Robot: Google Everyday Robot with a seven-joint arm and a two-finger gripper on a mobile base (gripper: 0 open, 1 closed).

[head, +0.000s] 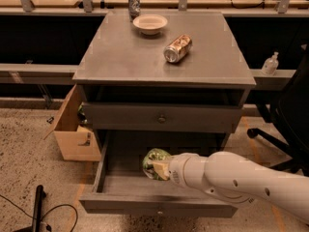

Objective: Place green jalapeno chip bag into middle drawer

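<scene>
The middle drawer (99, 173) is pulled open below the cabinet top, with its front edge near the bottom of the camera view. The green jalapeno chip bag (153, 157) is crumpled at the tip of my white arm, inside the open drawer's space, left of its centre. My gripper (161, 168) reaches in from the right and is shut on the bag; a tan finger shows in front of the bag. I cannot tell whether the bag touches the drawer floor.
The upper grey drawer (161, 118) is shut. A silver can (177, 48) lies on its side on the cabinet top (120, 57), with a white bowl (150, 23) behind it. A cardboard box (72, 132) stands at the left and a black chair (289, 120) at the right.
</scene>
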